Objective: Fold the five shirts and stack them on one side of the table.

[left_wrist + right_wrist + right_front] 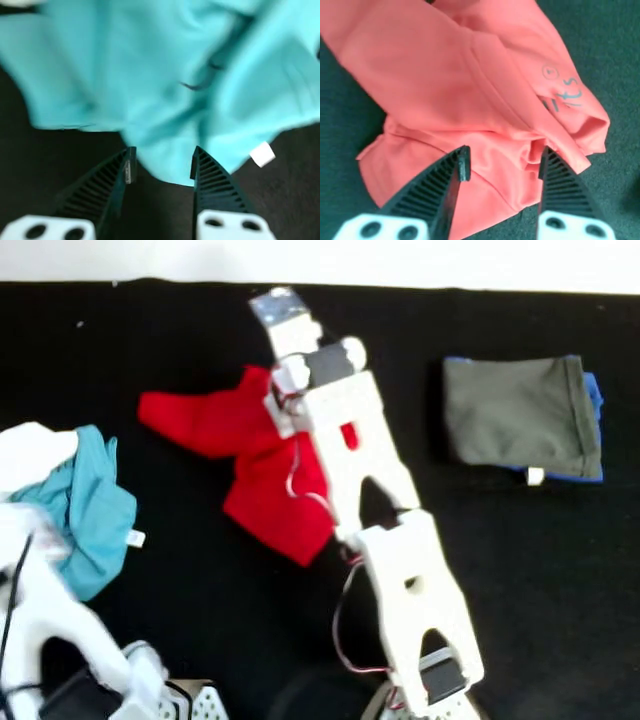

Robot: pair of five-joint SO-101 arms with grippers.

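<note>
A crumpled red shirt (262, 462) lies left of the table's middle. My right arm (345, 440) stretches over it from the front. In the right wrist view my right gripper (504, 162) is open just above the red shirt (445, 85), with a bunched fold between the fingers. A teal shirt (88, 508) lies at the left edge, with a white shirt (30, 455) partly on top of it. My left gripper (163, 162) is open over the hem of the teal shirt (165, 75). A folded grey shirt (520, 410) rests on a folded blue shirt (594, 395) at the right.
The black table (200, 610) has a white wall along its far edge. My left arm (40, 610) rises at the front left corner. Red wires (340, 625) hang beside the right arm. A white tag (262, 154) sticks out of the teal shirt.
</note>
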